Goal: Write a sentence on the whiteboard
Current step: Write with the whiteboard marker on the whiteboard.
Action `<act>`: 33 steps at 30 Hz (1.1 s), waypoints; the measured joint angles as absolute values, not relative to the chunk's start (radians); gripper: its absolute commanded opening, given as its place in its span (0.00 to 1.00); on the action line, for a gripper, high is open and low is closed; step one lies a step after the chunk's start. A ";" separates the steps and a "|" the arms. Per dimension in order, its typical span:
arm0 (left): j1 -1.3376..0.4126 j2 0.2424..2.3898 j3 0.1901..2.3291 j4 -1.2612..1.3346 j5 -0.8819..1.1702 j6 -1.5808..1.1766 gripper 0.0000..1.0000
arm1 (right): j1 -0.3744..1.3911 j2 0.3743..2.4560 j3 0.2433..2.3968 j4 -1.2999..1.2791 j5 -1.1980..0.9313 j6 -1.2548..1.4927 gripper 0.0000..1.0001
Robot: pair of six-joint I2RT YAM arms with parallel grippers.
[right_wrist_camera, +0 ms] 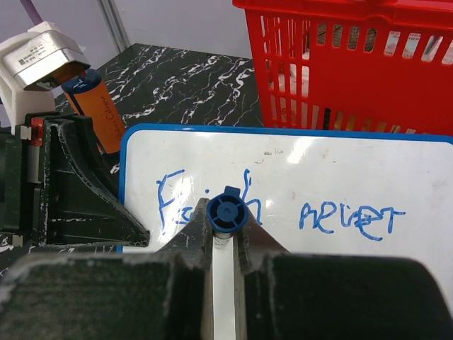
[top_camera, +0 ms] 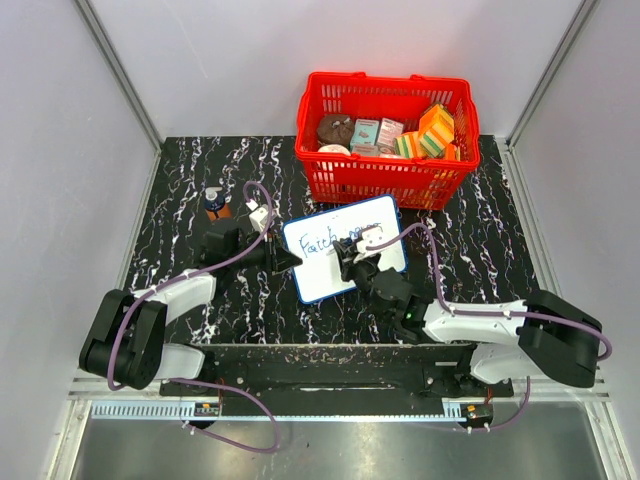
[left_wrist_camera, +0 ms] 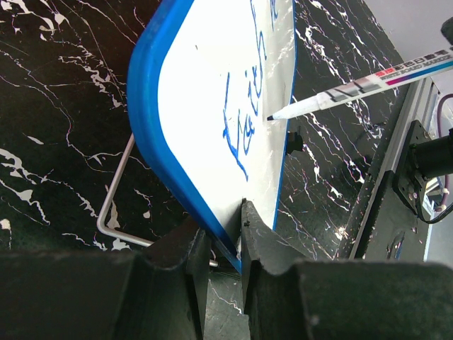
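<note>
Blue-framed whiteboard (left_wrist_camera: 212, 127), edge between left fingers (left_wrist_camera: 272, 251)

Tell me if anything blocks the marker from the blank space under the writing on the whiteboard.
Nothing visible does. The right gripper holds the marker with its tip at the whiteboard, and nothing lies on the white below the sentence. The left gripper clamps only the board's edge.

Whiteboard (top_camera: 325, 278) lies at centre of surface (top_camera: 480, 250). Basket (top_camera: 385, 185) stands just behind it, far right, packets (top_camera: 365, 132) inside. Bottle (top_camera: 215, 203) stands left of board, farther back. Left claw (top_camera: 285, 258) sits at board's left edge; right claw (top_camera: 352, 265), with marker (left_wrist_camera: 354, 91), is over its middle.
</note>
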State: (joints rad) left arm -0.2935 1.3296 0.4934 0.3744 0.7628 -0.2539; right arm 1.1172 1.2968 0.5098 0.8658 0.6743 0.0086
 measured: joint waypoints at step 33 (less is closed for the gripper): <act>-0.294 1.330 0.493 0.374 0.762 -0.254 0.00 | 1.117 1.338 0.537 0.860 0.660 0.028 0.00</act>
State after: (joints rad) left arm -0.2935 1.3296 0.4934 0.3740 0.7624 -0.2539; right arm 1.1172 1.3376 0.5365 0.8604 0.6601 0.0284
